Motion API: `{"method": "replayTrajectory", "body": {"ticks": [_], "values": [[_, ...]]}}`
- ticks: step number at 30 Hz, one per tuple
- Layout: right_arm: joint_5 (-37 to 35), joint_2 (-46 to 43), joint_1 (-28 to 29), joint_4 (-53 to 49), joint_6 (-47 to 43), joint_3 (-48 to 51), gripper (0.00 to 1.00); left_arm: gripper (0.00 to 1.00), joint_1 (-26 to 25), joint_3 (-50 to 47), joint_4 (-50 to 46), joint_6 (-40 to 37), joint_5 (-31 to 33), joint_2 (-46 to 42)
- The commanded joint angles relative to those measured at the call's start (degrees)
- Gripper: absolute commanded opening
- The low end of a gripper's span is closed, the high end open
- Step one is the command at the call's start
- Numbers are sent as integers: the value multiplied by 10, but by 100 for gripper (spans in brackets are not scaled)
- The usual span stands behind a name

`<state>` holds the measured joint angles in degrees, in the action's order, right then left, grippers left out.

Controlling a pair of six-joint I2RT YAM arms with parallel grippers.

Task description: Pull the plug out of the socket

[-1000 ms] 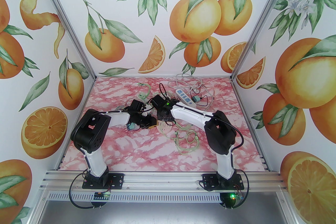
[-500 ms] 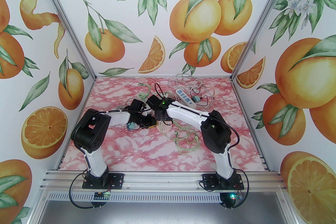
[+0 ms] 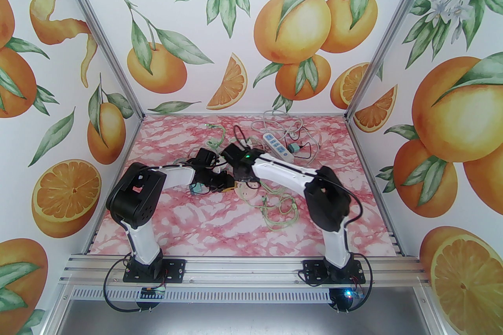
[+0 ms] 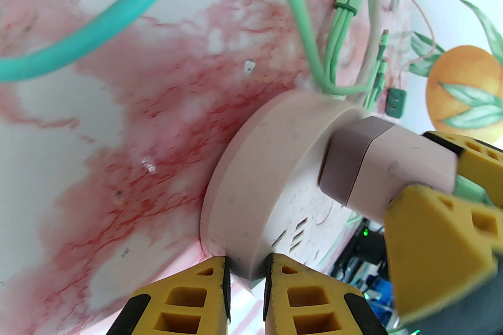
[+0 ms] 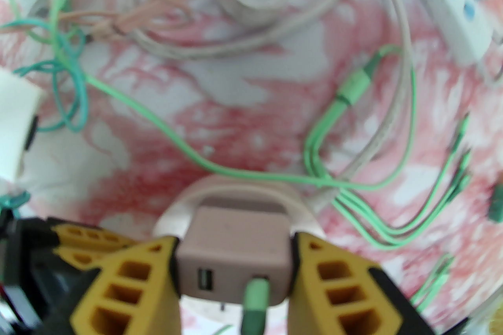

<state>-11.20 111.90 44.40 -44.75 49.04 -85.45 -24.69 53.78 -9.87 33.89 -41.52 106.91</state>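
Marble-patterned pink tabletop (image 3: pixel 204 223) fills the floor of a booth whose three walls (image 3: pixel 196 31) are papered with oranges and leaves, with aluminium posts at the two far corners. The round pink socket (image 4: pixel 251 184) lies flat near the table's middle, a little left of centre. The left gripper (image 4: pixel 245 266) is clenched on its rim, one yellow fingertip on either side of the edge. The pink USB charger plug (image 5: pixel 232 247) stands on the socket's top face, its darker end against that face. The right gripper (image 5: pixel 234 243) grasps this plug by its two side walls, and a green cable (image 5: pixel 255 306) leaves the plug's outer end.

A white power strip (image 3: pixel 278 147) with blue outlets lies toward the far edge, a teal adapter (image 3: pixel 292 148) just beside it, among loops of white and dark cord. Pale green cables (image 3: pixel 281 213) trail from the socket toward the near right. The near half and the left side of the table are bare marble, while both wrists crowd together over the socket.
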Motion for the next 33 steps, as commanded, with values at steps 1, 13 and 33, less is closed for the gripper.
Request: {"method": "replayTrajectory", "body": {"ticks": [1,13,33], "values": [[53,-32,-19,28,19,29,25,19,-6,-38,-96,-14,132,59],[-52,63,62,-105,-56,-138,25,17,-7,-36,-99,-15,131,63],[88,-24,-21,36,29,17,24,17,-8,-19,-107,-18,127,52]]}}
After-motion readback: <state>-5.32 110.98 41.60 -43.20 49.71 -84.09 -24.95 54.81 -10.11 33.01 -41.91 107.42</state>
